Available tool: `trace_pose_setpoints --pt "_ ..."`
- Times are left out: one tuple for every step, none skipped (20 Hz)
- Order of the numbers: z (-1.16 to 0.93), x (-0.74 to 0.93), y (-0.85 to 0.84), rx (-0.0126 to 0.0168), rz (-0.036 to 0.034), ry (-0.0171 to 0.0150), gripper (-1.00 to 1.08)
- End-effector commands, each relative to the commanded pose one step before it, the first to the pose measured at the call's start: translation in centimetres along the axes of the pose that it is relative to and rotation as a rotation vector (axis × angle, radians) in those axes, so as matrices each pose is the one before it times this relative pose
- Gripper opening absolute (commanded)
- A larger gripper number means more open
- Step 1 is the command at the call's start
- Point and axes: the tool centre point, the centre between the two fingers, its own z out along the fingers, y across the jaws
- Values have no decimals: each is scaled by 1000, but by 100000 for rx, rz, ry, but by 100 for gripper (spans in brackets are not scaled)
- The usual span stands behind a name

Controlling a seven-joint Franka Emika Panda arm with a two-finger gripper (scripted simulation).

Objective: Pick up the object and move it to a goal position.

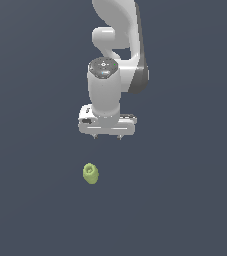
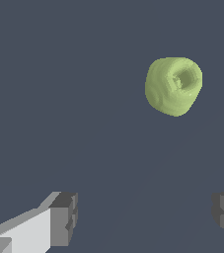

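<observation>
Gripper point(image 2: 143, 217) fingers spread wide, holding nothing. Object point(image 1: 90, 173) lies on surface point(image 1: 185, 200), apart, at 7 o'clock of gripper in exterior view.

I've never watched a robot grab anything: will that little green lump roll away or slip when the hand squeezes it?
The lump looks like an upright cylinder, so a nudge would probably slide or tip it, not roll it. It is stubby and much smaller than the open hand, so it could squirt sideways unless gripped centrally. Its faceted surface with a dimple on top suggests a stiff body, though the pictures cannot confirm that.
</observation>
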Motion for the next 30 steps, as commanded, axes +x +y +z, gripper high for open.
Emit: trace_pose_setpoints --pt "0 0 1 0 0 0 100" --pt "-31 18 -60 4 -67 71 100" --pt "-111 47 -194 19 -226 242 100" --pt "-175 79 -311 32 -358 384 100" --pt "-240 109 -429 47 -490 527 100" --pt "-306 136 -546 65 -619 669 100" --pt "-340 148 -607 78 -681 742 100" --pt "-274 118 -492 68 -544 598 100" --pt "-203 85 -363 53 -395 441 100" --pt "-129 53 -231 35 -244 279 100" --pt "-55 21 -100 15 -97 119 100" --pt "-7 -15 5 0 0 0 100" --pt "91 -19 150 -24 152 -183 100" --pt "34 15 58 -10 -37 -57 100" --pt "18 56 21 -7 -195 -2 100" --pt "27 86 32 -10 -309 -2 100" --pt "46 112 66 -15 -390 -24 100" --pt "66 136 92 -21 -481 -45 100" --pt "83 161 120 -25 -570 -63 100" --pt "100 185 146 -28 -661 -77 100" --pt "115 209 166 -30 -757 -87 100" --pt "129 235 187 -32 -862 -92 100" --pt "143 259 209 -33 -964 -99 100" --pt "161 279 236 -33 -1057 -111 100" --pt "180 298 265 -32 -1154 -125 100" --pt "198 316 296 -30 -1251 -136 100" --pt "218 332 326 -28 -1352 -146 100" --pt "239 346 360 -24 -1452 -158 100" --pt "260 356 395 -18 -1551 -169 100" --pt "283 364 431 -12 -1650 -180 100"
